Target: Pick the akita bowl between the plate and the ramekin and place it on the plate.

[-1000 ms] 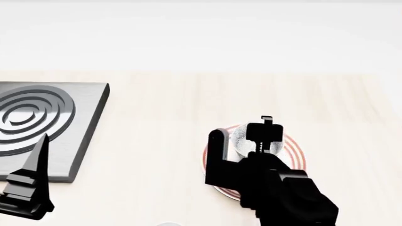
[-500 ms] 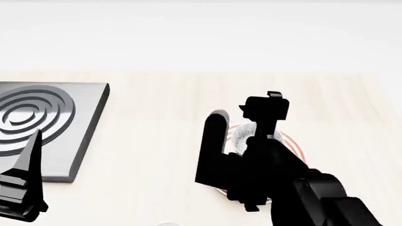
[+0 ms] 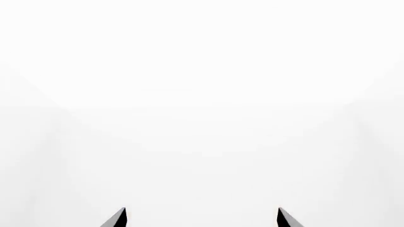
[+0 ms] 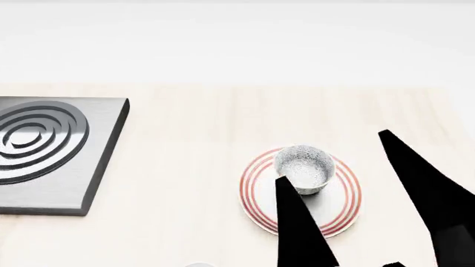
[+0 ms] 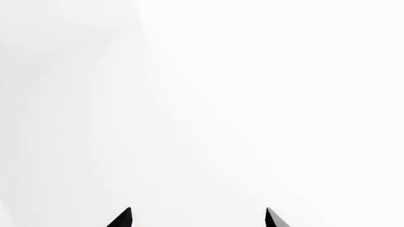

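The akita bowl [image 4: 304, 166], speckled grey-white, stands upright on the far part of the plate [image 4: 261, 196], a white plate with red rings. Nothing holds the bowl. My right gripper [image 4: 332, 155] hangs open close to the head camera. One dark finger [image 4: 298, 228] overlaps the plate's near side and the other finger [image 4: 434, 192] is off to the right. In the right wrist view the right gripper [image 5: 197, 211] shows two spread tips over blank white. My left gripper [image 3: 201, 211] is open too, out of the head view. A pale sliver [image 4: 197, 265] at the bottom edge may be the ramekin.
A grey slab with raised concentric rings [image 4: 52, 150] lies at the left of the light wooden table [image 4: 186, 139]. The table's far edge runs along the pale wall.
My right gripper let go of the bowl, rose and drew back toward the camera, leaving the bowl on the plate. The left gripper dropped out of the head view.
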